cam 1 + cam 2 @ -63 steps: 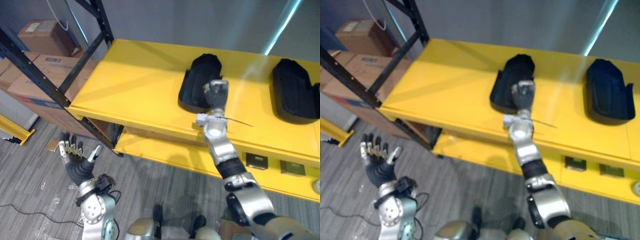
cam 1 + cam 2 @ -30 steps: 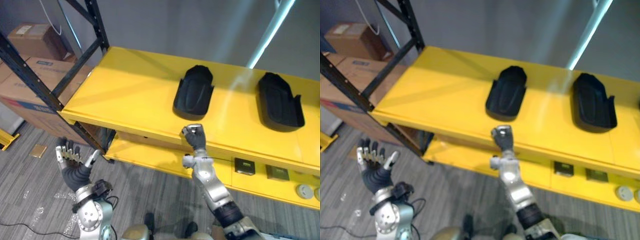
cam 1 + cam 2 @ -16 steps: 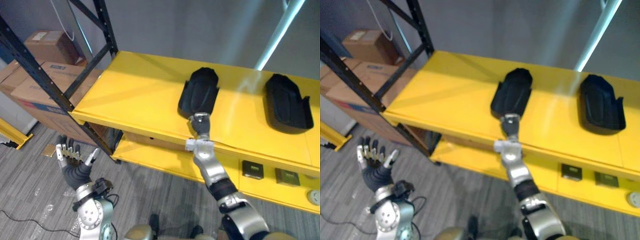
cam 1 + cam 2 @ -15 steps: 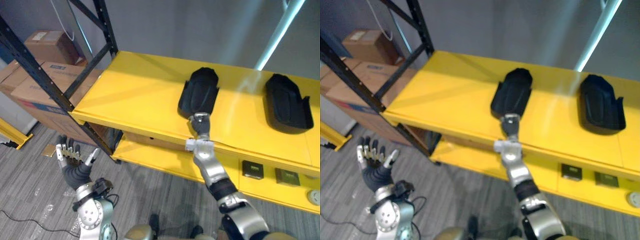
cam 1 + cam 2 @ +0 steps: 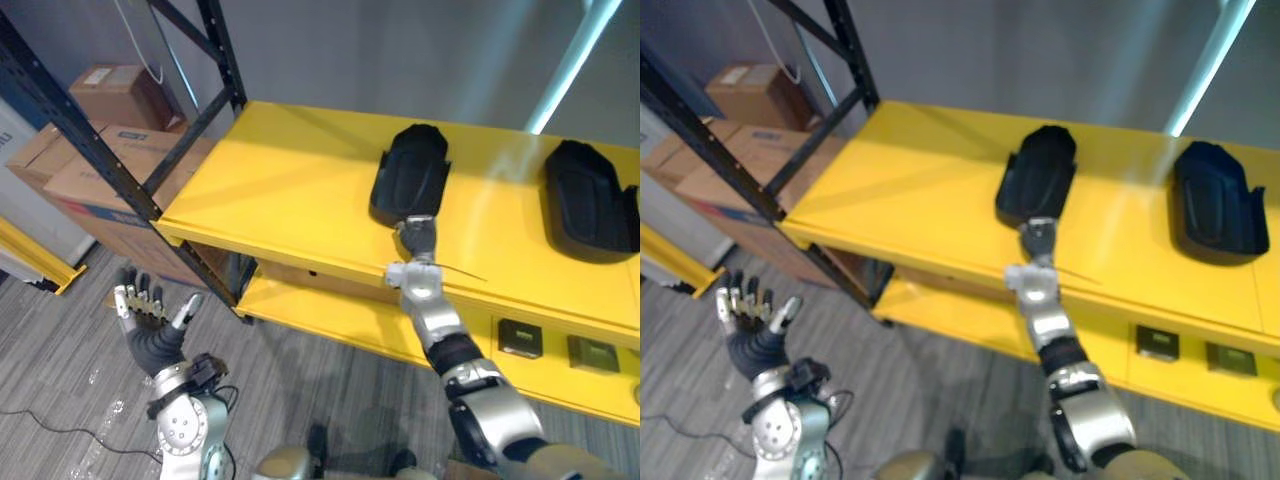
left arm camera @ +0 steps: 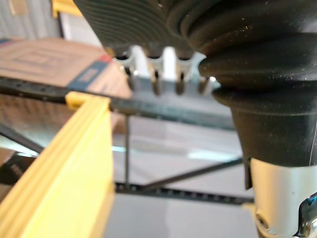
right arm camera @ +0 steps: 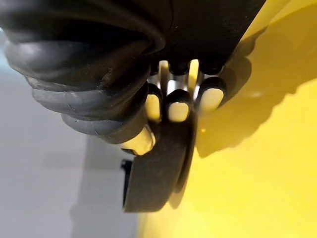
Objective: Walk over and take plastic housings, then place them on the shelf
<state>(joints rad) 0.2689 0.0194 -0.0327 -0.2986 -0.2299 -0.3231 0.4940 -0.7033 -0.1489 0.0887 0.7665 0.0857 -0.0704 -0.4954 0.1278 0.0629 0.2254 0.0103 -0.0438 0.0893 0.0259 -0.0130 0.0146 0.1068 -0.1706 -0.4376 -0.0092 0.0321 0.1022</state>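
Observation:
Two black plastic housings lie on the yellow shelf (image 5: 290, 190): one in the middle (image 5: 410, 180), one at the right (image 5: 590, 200). My right hand (image 5: 418, 238) is at the near end of the middle housing. In the right wrist view its fingertips (image 7: 171, 106) curl over the housing's rim (image 7: 158, 173) with the thumb (image 7: 138, 141) against the side. My left hand (image 5: 150, 318) is raised over the floor at the lower left, open, fingers spread, holding nothing.
Black rack uprights (image 5: 95, 150) stand at the shelf's left end, with cardboard boxes (image 5: 100, 175) behind them. A lower yellow shelf (image 5: 330, 315) carries small dark parts (image 5: 520, 338). A yellow floor rail (image 5: 30, 255) lies at the far left.
A second ago my right hand was already at the middle housing's near end; it has since moved lower. The camera has shifted. My left hand stays raised.

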